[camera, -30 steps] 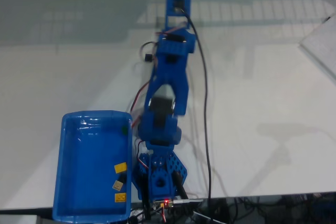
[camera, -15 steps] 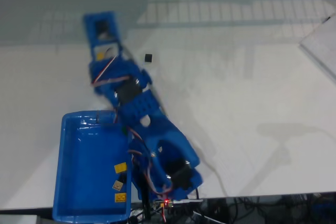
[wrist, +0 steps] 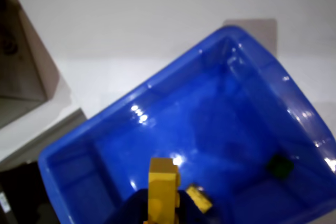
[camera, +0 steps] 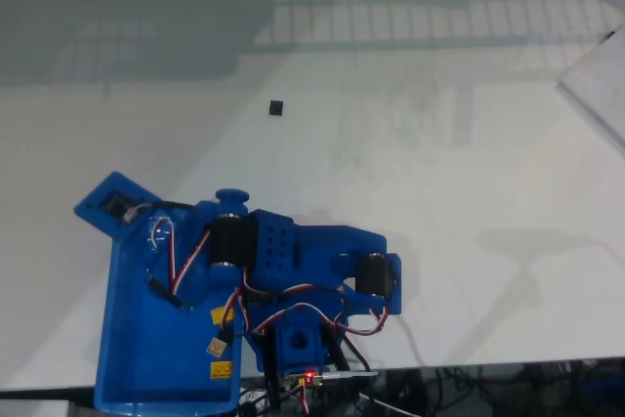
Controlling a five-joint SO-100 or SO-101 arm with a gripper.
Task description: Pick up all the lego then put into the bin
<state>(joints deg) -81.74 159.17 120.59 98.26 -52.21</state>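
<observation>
Now the arm (camera: 283,261) has swung from the far centre of the table, where it stretched past the black brick, round to the left, and lies folded low over the blue bin (camera: 117,339) in the fixed view. Its gripper (wrist: 157,203) hangs above the bin's interior in the wrist view, closed on a yellow lego brick (wrist: 161,179) that stands up between the blue fingers.

Inside the bin, fixed view: two yellow bricks, one near the arm's cables (camera: 223,315) and one nearest the front wall (camera: 223,371), with a paler brick (camera: 217,346) between them. The wrist view adds a yellow brick (wrist: 198,199) just beside the gripper tip and a small dark piece (wrist: 278,165) on the floor to the right; what that piece is I cannot tell.

The black lego brick (camera: 276,106) sits alone on the white table (camera: 469,163), far from the bin.

Judgement: carry step done, release is next. One brick then remains outside, so the task is near its end.
</observation>
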